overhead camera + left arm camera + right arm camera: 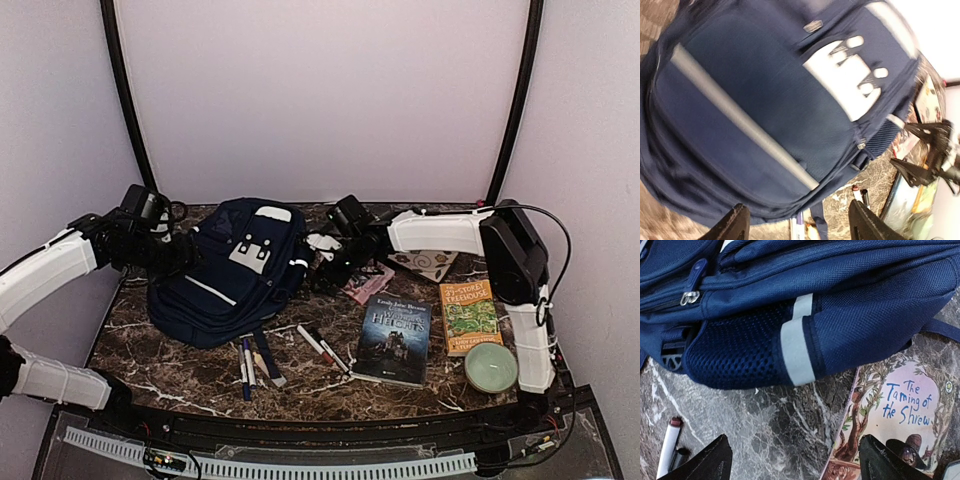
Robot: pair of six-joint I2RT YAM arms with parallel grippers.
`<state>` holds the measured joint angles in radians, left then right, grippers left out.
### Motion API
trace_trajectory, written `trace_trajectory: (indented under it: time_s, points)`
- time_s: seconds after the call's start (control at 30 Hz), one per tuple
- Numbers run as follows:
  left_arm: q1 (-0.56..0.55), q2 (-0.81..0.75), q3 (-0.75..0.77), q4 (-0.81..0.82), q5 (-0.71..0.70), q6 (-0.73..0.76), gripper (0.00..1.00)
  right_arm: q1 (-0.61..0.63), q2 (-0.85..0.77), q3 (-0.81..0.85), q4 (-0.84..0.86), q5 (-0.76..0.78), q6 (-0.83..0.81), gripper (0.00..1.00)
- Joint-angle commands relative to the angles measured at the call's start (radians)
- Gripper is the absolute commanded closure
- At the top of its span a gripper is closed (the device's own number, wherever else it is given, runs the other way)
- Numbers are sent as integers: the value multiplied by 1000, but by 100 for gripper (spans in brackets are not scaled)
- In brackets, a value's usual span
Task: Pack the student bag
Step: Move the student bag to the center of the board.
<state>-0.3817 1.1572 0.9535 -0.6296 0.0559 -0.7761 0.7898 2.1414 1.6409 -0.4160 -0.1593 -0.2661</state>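
Observation:
The student bag (228, 268) is a navy-blue backpack with a white patch, lying flat on the marble table, left of centre. My left gripper (186, 254) is at the bag's left side. In the left wrist view it (800, 227) stands open just off the bag's (755, 110) edge, with nothing between its fingers. My right gripper (326, 266) is at the bag's right side. In the right wrist view it (797, 462) is open over bare marble, below the bag's mesh side pocket (735, 352).
A pink book, "The Taming of the Shrew" (900, 415), lies right of the bag. A dark book (393, 338), an orange book (468, 315) and a green bowl (490, 366) sit front right. Pens (250, 365) and markers (322, 347) lie before the bag.

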Motion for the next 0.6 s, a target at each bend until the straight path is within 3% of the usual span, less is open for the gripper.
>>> trace_trajectory:
  time_s: [0.0, 0.23, 0.37, 0.43, 0.57]
  points:
    - [-3, 49, 92, -34, 42, 334, 33, 1, 106, 128, -29, -3, 89, 15]
    - [-11, 23, 150, 25, 87, 692, 39, -35, 381, 507, -92, 39, 160, 21]
    - [-27, 17, 160, -9, 78, 798, 40, -101, 546, 807, -114, 4, 240, 22]
    - [-38, 11, 146, -14, 60, 846, 40, -121, 552, 844, -87, -27, 265, 22]
    - [-62, 4, 105, 4, -14, 941, 41, -133, 457, 764, -72, -71, 223, 19]
